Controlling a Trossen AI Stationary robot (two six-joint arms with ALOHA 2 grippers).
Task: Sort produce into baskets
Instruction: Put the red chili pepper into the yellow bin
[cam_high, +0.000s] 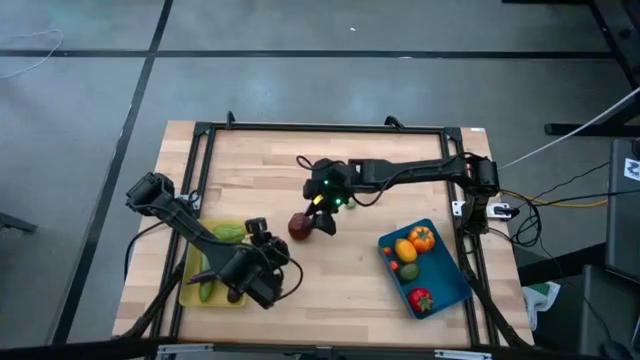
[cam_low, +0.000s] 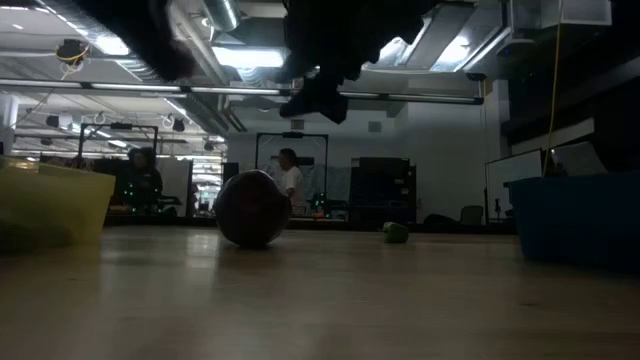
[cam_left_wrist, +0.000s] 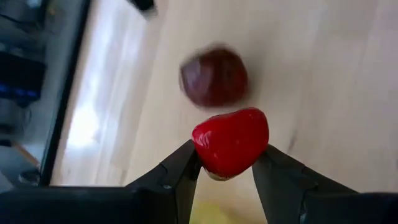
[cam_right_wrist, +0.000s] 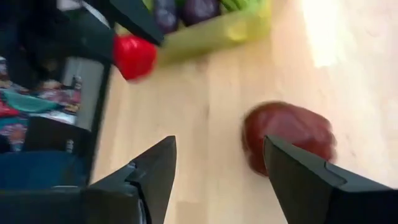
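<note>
My left gripper (cam_left_wrist: 228, 163) is clenched on one red pepper (cam_left_wrist: 231, 140), held between both fingers just off the yellow basket's (cam_high: 192, 262) inner edge, toward the near left corner of the table (cam_high: 330, 300). My right gripper (cam_right_wrist: 219, 177) hangs over the middle of the table with its fingers spread wide and nothing between them; one dark red apple (cam_high: 299, 226) lies on the bare wood just beside it, not touched.

I count two baskets. The yellow one sits along the left edge of the table, the blue basket (cam_high: 450, 292) near the right edge, turned at an angle.

In the yellow basket I can make out one green piece (cam_high: 227, 233) at its far end, one purple eggplant (cam_high: 204, 274) along its left wall, one green cucumber (cam_high: 206, 291) at its near end and one dark purple piece (cam_high: 234, 294) beside my left gripper; my arm hides the rest of it.

In the blue basket I count six pieces: one orange (cam_high: 423, 238), one yellow-orange pepper (cam_high: 404, 250), two small red-orange pieces (cam_high: 395, 266), one avocado (cam_high: 410, 272) and one red piece (cam_high: 421, 299) at its near end.

In the low view one small green piece (cam_low: 396, 232) lies alone on the wood, farther back than the apple.
</note>
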